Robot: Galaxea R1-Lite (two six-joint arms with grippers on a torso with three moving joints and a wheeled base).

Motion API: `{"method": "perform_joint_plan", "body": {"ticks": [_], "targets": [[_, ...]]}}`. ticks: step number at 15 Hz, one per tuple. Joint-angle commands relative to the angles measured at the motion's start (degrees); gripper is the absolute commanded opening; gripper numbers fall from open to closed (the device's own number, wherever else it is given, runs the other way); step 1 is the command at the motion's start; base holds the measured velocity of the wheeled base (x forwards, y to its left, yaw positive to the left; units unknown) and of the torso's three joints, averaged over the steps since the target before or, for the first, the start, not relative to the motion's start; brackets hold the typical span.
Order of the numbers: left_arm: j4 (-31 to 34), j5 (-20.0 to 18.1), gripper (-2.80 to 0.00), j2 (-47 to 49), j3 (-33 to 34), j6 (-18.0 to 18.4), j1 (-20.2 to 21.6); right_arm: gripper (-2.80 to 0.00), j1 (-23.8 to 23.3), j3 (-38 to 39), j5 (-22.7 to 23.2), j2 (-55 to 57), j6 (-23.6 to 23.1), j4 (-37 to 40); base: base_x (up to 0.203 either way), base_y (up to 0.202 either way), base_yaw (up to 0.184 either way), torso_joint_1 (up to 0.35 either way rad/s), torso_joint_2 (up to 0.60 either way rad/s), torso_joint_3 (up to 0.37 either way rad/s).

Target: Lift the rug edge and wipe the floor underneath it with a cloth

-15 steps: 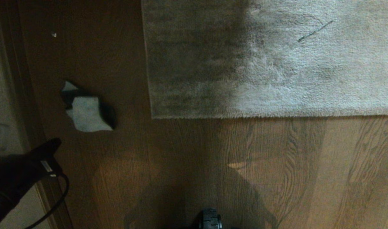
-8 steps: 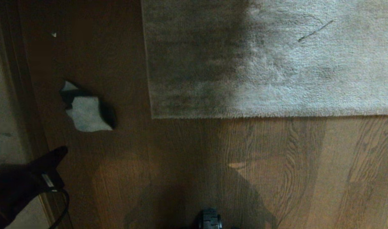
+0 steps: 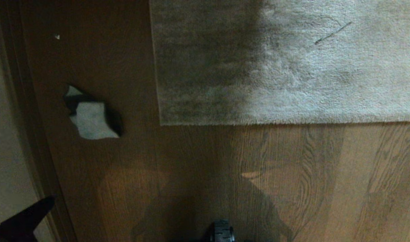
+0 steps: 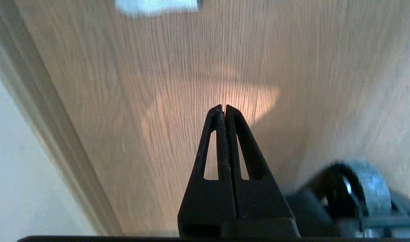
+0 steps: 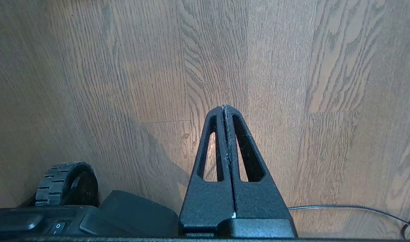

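A: Where is the rug edge (image 3: 285, 123) lying?
B: Flat on the floor (image 3: 198, 174), its corner nearest the cloth (image 3: 90, 117), which is lying apart on bare planks beside the skirting board (image 3: 40, 141).

A: And the fingers?
B: The left gripper (image 4: 222, 107) is hanging by the skirting, fingers pressed together, empty. The right gripper (image 5: 225, 107) is held well above bare floor, likewise closed on nothing, near the base wheel (image 5: 67, 183)

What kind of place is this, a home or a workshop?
Probably a room in a home: a brown wood-plank floor, a large grey-beige rug lying flat on it, and a crumpled cloth beside the rug.
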Motion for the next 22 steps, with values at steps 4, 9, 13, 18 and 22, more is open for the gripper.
{"method": "perform_joint_plan", "body": {"ticks": [4,9,13,18,22], "targets": [[14.82,-0.05,-2.80,-22.13,2.61,0.12,-0.11,-2.80,0.02,0.00,0.00,0.07,0.01,-0.02,0.000,0.000,0.000,0.000,0.00,0.000],[26.00,-2.30,-2.80,-33.86,2.76,0.15,3.48,-2.80,0.02,0.00,0.00,0.07,0.01,-0.02,0.000,0.000,0.000,0.000,0.00,0.000],[29.71,-1.19,-2.80,-41.13,2.77,0.07,4.50,-2.80,0.02,0.00,0.00,0.07,0.01,-0.02,0.000,0.000,0.000,0.000,0.00,0.000],[30.04,-1.22,-2.80,-44.17,2.77,0.06,4.51,-2.80,0.02,0.00,0.00,0.07,0.01,-0.02,0.000,0.000,0.000,0.000,0.00,0.000],[30.04,-1.22,-2.80,-44.17,2.77,0.22,4.51,-2.80,0.02,0.00,0.00,0.07,0.01,-0.02,0.000,0.000,0.000,0.000,0.00,0.000]]}}
